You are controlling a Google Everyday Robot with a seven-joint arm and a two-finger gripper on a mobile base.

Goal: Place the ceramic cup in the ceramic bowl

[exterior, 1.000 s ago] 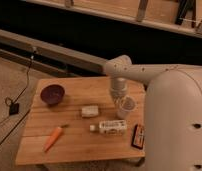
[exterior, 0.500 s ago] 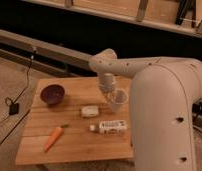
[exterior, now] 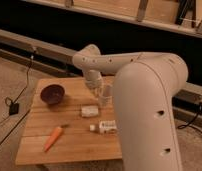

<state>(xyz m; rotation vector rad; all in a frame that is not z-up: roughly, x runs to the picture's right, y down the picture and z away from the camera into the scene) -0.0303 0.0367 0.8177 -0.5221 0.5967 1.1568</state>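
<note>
The dark maroon ceramic bowl [exterior: 52, 94] sits on the left part of the wooden table [exterior: 69, 150]. My gripper [exterior: 100, 96] hangs down from the arm over the table's middle back, to the right of the bowl. It holds the small white ceramic cup [exterior: 106, 94] a little above the tabletop. The cup is partly hidden by the fingers and by the big white arm on the right.
A small white box [exterior: 89, 111] lies just below the gripper. A white bottle [exterior: 106, 127] lies nearer the front, and an orange carrot [exterior: 53, 138] lies at the front left. Black cables [exterior: 14, 107] run over the floor to the left. The arm's bulk [exterior: 149, 110] covers the table's right side.
The gripper has moved left across the table with the cup, from the right side toward the bowl. The arm now hides more of the table's right side.
</note>
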